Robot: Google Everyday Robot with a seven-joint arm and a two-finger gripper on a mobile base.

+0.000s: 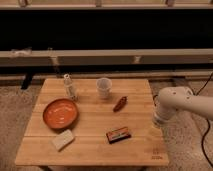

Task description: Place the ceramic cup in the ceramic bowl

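Note:
The ceramic cup [103, 87] is small, white and tapered. It stands upright at the back middle of the wooden table [90, 145]. The ceramic bowl [60, 113] is wide, shallow and orange-red with a glossy inside. It sits at the table's left side, empty, well to the front left of the cup. A white arm segment [172, 102] reaches in from the right and hangs beside the table's right edge. My gripper shows in this view too, at the end of this arm.
A slim clear shaker [69, 86] stands just behind the bowl. A brown oblong item [119, 103] lies right of the cup. A dark flat packet [118, 134] and a pale block [63, 140] lie near the front. A rail and dark wall run behind the table.

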